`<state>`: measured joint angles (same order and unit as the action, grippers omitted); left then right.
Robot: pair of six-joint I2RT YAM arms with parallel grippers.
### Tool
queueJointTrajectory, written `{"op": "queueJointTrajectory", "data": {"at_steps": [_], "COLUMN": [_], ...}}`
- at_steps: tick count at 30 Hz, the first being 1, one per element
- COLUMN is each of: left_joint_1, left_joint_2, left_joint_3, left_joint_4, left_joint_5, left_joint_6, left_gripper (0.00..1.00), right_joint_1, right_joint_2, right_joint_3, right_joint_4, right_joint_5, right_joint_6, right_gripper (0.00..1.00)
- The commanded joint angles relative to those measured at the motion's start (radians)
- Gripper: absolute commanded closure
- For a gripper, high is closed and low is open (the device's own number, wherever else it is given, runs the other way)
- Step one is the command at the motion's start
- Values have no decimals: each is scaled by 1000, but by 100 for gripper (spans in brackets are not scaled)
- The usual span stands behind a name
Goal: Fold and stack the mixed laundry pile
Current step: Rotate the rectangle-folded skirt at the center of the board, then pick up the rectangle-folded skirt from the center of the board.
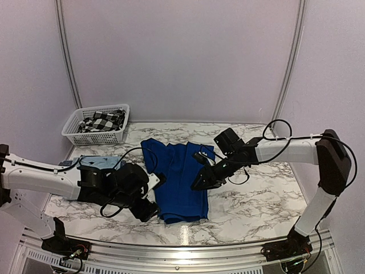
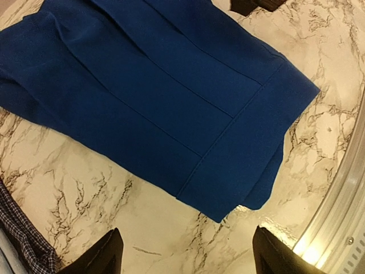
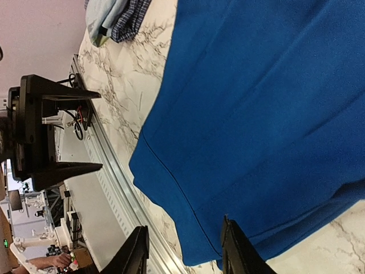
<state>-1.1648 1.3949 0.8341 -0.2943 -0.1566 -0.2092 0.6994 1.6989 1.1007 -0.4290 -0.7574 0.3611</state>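
- The left gripper's fingers point(image 2: 105, 256) stand wide apart with nothing between them, above bare marble just beside the near corner of the royal-blue shirt point(image 1: 179, 180).
- The left gripper point(image 2: 187, 240) does not touch the cloth; the shirt's stitched hem lies just beyond its fingertips.
- The right gripper's fingers point(image 3: 134, 254) are parted more narrowly and also hold nothing.
- The right gripper point(image 3: 183, 225) hangs over the shirt's right edge, near the hem; whether one fingertip brushes the fabric cannot be told.
- The shirt lies flat in the middle of the table point(image 1: 256, 200), folded lengthwise into a long panel, with its hem toward the arms' bases and its far end rumpled.
- A pale blue T-shirt point(image 3: 102, 14) and a small-checked navy cloth point(image 3: 130, 14) lie together at the table's left side, beside the left arm and apart from the blue shirt.
- The black-and-white buffalo-check flannel shirt point(image 1: 102, 121) sits bunched in the white basket point(image 1: 73, 136) at the far left corner.
- A metal rail point(image 2: 342, 211) runs along the near edge of the table.
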Motion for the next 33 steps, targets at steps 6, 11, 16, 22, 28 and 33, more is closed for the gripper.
{"op": "queueJointTrajectory", "data": {"at_steps": [6, 11, 16, 22, 28, 33], "left_joint_1": [-116, -119, -121, -122, -121, -121], "left_joint_2": [137, 190, 267, 307, 362, 382], "left_joint_3": [35, 49, 119, 171, 198, 208], "left_joint_4": [75, 96, 109, 111, 98, 91], "left_joint_5": [-145, -161, -90, -21, 17, 12], "left_joint_6": [-71, -42, 36, 121, 174, 191], "left_gripper": [33, 43, 62, 71, 71, 70], "right_joint_1": [-29, -60, -67, -65, -65, -65], "right_joint_2": [-193, -173, -133, -108, -89, -45], "right_joint_3": [-209, -353, -410, -407, -384, -324], "right_joint_4": [-15, 144, 339, 421, 392, 227], "right_joint_5": [9, -63, -139, -182, -176, -40], "right_joint_6": [92, 181, 284, 329, 306, 222], "right_gripper": [54, 47, 47, 47, 38, 45]}}
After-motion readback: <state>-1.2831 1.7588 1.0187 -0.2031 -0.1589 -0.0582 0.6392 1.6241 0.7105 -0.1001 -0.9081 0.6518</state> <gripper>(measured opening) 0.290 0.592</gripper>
